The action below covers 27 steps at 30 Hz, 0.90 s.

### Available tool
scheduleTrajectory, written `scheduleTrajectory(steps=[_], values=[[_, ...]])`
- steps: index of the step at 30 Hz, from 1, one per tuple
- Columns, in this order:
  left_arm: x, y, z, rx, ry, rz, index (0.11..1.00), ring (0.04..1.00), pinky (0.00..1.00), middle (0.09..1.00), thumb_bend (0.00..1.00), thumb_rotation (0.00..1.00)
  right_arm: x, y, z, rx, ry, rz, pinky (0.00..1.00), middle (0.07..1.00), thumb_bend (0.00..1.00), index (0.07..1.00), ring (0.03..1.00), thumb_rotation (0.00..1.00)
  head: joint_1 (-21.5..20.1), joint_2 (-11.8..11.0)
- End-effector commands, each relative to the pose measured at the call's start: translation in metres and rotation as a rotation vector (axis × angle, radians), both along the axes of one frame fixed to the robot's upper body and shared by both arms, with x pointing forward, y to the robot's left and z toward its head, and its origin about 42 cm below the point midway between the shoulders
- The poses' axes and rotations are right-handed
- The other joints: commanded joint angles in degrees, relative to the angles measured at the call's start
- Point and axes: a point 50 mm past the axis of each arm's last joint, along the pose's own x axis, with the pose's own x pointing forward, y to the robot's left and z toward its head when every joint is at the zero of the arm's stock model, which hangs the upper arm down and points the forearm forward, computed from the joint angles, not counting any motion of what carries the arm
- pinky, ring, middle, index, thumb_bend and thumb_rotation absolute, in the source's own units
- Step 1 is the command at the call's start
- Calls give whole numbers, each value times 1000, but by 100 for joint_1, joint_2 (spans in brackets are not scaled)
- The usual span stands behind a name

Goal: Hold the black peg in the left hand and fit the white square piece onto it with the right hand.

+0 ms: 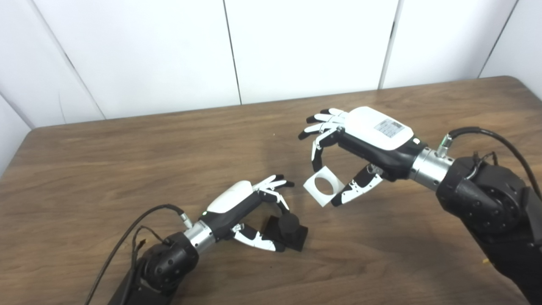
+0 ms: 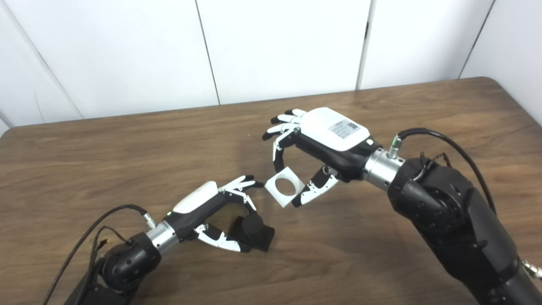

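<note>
The black peg [image 1: 289, 228], a short round post on a square black base, rests on the wooden table [image 1: 127, 169] at the front middle. My left hand [image 1: 250, 207] is shut on the peg, a finger on its top side and the thumb on its near side. My right hand [image 1: 360, 144] is shut on the white square piece [image 1: 324, 185], pinching this flat tile with a round hole between a fingertip and the thumb. The piece hangs tilted in the air, up and to the right of the peg, apart from it.
White wall panels [image 1: 296, 42] stand behind the table's far edge. The table's right corner [image 1: 516, 84] is rounded. Cables loop off both wrists, the left cable [image 1: 127, 237] and the right cable [image 1: 499, 140].
</note>
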Motion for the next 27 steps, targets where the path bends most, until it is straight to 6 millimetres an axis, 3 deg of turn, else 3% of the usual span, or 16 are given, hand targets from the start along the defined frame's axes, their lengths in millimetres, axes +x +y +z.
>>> scheduleTrajectory(steps=[1, 13, 27], values=[[2, -3, -5, 78, 10, -2, 492, 1000, 935, 941, 519, 80, -6, 7, 16, 6, -69, 58, 944, 838, 515, 480, 927, 143, 13, 8], [2, -5, -4, 71, 11, -6, 492, 1000, 945, 936, 521, 73, -5, 30, -10, 18, -20, 127, 892, 833, 516, 481, 912, 142, 101, 44], [0, -13, -3, 68, 12, -7, 492, 1000, 939, 936, 520, 77, 3, 44, -17, 10, 22, 145, 903, 835, 518, 481, 918, 143, 172, 83]])
